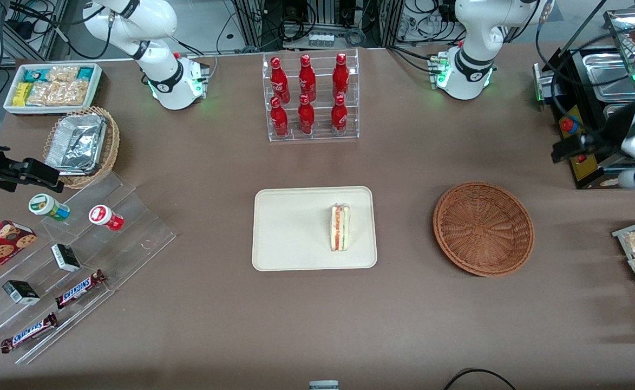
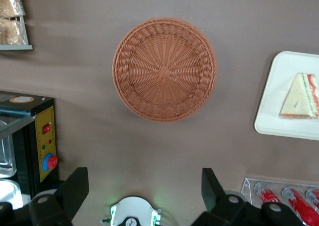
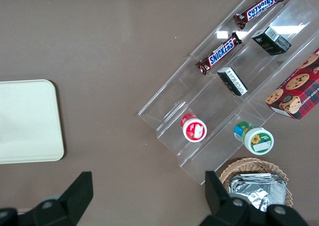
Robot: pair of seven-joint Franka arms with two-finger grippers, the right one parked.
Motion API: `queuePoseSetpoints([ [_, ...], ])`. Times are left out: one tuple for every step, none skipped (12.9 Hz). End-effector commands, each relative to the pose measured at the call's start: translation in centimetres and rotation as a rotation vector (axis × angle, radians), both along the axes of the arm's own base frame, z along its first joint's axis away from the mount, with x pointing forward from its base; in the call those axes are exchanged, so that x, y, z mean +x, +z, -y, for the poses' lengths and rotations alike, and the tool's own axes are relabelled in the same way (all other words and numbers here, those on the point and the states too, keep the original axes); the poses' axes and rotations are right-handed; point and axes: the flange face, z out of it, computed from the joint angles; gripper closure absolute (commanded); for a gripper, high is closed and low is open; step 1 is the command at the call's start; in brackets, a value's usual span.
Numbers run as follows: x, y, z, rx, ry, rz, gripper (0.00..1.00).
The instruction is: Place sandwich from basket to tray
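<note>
One sandwich [image 1: 340, 227] lies on the tray [image 1: 285, 233], toward the edge facing the basket [image 1: 483, 228], which holds nothing. From the front its red and green filling edge shows on top (the left wrist view instead gives its pale triangular face [image 2: 298, 97]). That wrist view looks straight down on the basket [image 2: 164, 69] and catches the gripper [image 2: 144, 186], fingers spread wide with nothing between them, held high over the table near the working arm's base [image 1: 464, 73]; bottles [image 1: 306, 95] stand in a clear rack.
</note>
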Motion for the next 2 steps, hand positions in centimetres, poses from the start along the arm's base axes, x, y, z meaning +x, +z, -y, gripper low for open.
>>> queuePoseSetpoints([
  [-2.99,0.23,0.47,-0.005,-0.027,-0.016,0.00],
  [-3.71,-0.11,0.45,-0.004,-0.033,-0.029,0.00],
])
